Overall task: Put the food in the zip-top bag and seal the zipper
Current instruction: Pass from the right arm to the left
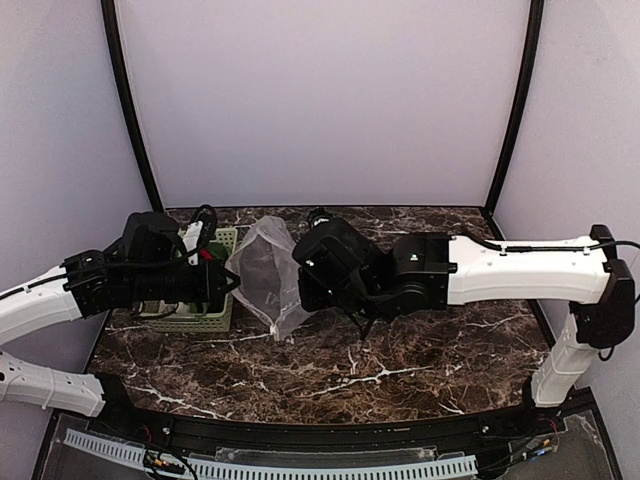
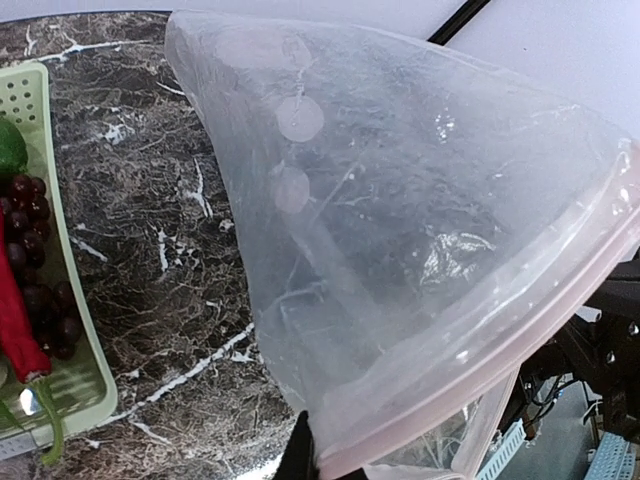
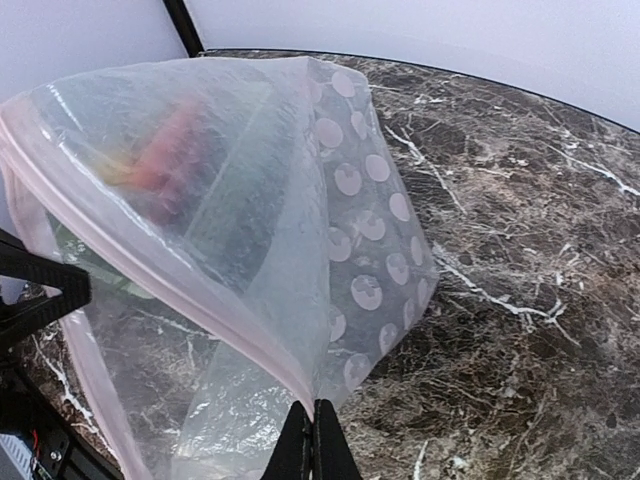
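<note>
— Clear zip-top bag (image 1: 265, 270) is held up off the bench (image 1: 400, 360), beside the basket (image 1: 190, 320); left fingers (image 2: 298, 455) and right fingers (image 3: 298, 450) are each pinched on its mouth edge.
— Progress?
— Judged early; chili (image 2: 15, 310) is seen lying in the basket; zipper (image 2: 520, 340) is noted unsealed; loading and sealing are left.

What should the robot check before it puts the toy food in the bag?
1. Left gripper pinches the zip-top bag: ok.
2. Right gripper pinches it too: ok.
3. Zipper apart, mouth open: ok.
4. Bag empty inside: cannot tell, a red blur shows through.
5. Food such as the red chili in the bag: not ok, it lies in the basket.
6. A gripper free to fetch food: not ok.
</note>
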`<act>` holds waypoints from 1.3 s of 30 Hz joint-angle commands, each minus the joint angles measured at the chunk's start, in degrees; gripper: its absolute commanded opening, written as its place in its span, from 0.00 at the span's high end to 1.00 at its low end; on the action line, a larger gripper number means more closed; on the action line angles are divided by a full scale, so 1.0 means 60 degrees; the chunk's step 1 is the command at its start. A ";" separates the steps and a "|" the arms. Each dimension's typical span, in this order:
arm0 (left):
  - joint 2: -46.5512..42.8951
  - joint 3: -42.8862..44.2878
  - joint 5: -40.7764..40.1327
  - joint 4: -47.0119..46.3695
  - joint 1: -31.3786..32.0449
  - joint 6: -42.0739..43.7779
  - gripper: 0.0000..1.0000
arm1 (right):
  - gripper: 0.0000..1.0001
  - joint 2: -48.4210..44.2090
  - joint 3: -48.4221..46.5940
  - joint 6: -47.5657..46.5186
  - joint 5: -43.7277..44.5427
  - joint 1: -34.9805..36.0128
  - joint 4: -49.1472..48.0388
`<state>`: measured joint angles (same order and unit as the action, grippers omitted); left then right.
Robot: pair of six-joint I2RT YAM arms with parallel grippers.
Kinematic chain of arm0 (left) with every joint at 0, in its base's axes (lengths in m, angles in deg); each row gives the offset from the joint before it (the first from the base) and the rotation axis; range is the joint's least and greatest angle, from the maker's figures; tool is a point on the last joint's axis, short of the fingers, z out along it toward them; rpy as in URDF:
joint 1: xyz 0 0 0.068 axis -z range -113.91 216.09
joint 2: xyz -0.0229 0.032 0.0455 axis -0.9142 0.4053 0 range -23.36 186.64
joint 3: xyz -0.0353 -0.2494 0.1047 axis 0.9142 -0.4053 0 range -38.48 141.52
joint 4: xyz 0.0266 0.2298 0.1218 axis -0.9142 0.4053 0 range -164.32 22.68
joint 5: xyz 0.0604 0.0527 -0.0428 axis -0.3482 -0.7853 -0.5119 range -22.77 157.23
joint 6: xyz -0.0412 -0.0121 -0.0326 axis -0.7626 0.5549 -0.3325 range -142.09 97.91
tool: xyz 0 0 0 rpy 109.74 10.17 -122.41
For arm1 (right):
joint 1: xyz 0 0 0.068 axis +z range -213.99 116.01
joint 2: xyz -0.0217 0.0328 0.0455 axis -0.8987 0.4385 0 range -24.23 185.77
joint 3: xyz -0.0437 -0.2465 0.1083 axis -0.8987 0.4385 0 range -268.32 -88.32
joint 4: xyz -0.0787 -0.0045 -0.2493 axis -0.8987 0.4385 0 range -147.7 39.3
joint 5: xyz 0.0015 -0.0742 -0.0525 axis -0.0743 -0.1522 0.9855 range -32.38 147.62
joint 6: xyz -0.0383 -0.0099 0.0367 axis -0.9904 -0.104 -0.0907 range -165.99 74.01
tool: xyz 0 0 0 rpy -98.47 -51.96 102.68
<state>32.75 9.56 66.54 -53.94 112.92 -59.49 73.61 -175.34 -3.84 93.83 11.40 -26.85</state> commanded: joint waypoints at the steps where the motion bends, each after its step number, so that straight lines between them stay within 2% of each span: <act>1: 0.0081 0.1151 -0.0628 0.0839 0.0025 0.0967 0.99 | 1.00 -0.0577 -0.0546 0.0099 0.0773 -0.0299 0.0612; 5: 0.0523 0.2556 -0.0625 0.1340 0.0024 0.1639 0.99 | 1.00 -0.0783 -0.0860 -0.0228 0.0674 -0.0530 0.0433; 9: 0.0730 0.3205 -0.0471 0.1547 0.0032 0.1993 0.99 | 1.00 -0.1188 -0.0108 -0.0117 -0.0063 -0.0869 -0.0399; 14: 0.0927 0.3116 0.0483 0.1530 0.0032 0.2030 0.99 | 1.00 -0.1358 0.0960 0.0632 -0.1151 -0.1052 -0.1018; 21: 0.0783 0.2124 0.1049 0.0912 0.0030 0.1517 0.99 | 1.00 -0.1335 0.1674 0.1030 -0.2225 -0.1061 -0.1571; 25: 0.0713 0.1902 0.1258 0.0574 0.0032 0.1360 0.99 | 0.92 -0.1337 0.1656 0.0851 -0.2330 -0.1061 -0.1663; 29: 0.0732 0.1802 0.1436 0.0281 0.0030 0.1249 0.99 | 0.78 -0.1247 0.1415 0.0406 -0.2475 -0.1043 -0.1787; 36: 0.0782 0.1649 0.1651 -0.0139 0.0032 0.1073 0.99 | 0.64 -0.1030 0.0998 -0.0085 -0.2580 -0.0862 -0.1898; 39: 0.0784 0.1640 0.1651 -0.0216 0.0032 0.1005 0.99 | 0.54 -0.1028 0.0893 -0.0340 -0.2635 -0.0709 -0.2046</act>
<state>38.44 20.35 75.46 -53.33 112.92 -52.57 66.75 -167.82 -3.10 78.79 5.74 -36.47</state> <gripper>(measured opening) 0.009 0.414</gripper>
